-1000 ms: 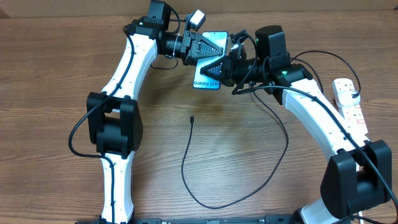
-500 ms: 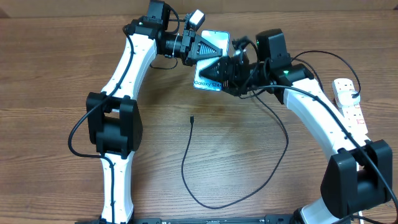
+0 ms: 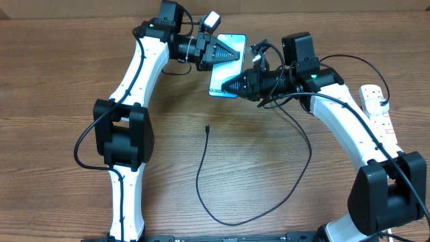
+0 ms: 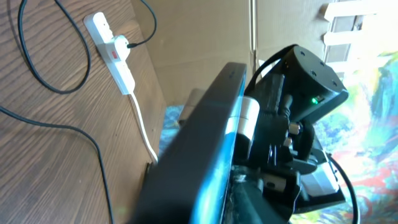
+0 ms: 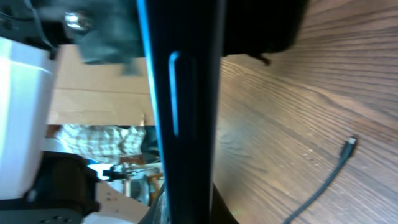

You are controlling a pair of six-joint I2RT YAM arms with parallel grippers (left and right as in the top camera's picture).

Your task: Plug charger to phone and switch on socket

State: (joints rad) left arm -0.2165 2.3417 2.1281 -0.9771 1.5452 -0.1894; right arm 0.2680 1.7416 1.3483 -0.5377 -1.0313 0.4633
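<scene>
Phone (image 3: 227, 70) is held up between both arms, well left of the socket (image 3: 377, 111). Left gripper (image 3: 232, 52) is clamped on its far end. Right gripper (image 3: 228, 85) has its fingers squeezed together at the near end, can't tell if they're actually pinching it. Charger (image 3: 197, 178) lies loose on the table, also left of the socket.

Raised tilted phone (image 3: 232, 68), loose looped charger (image 3: 197, 180), socket (image 3: 375, 104) far right.
</scene>
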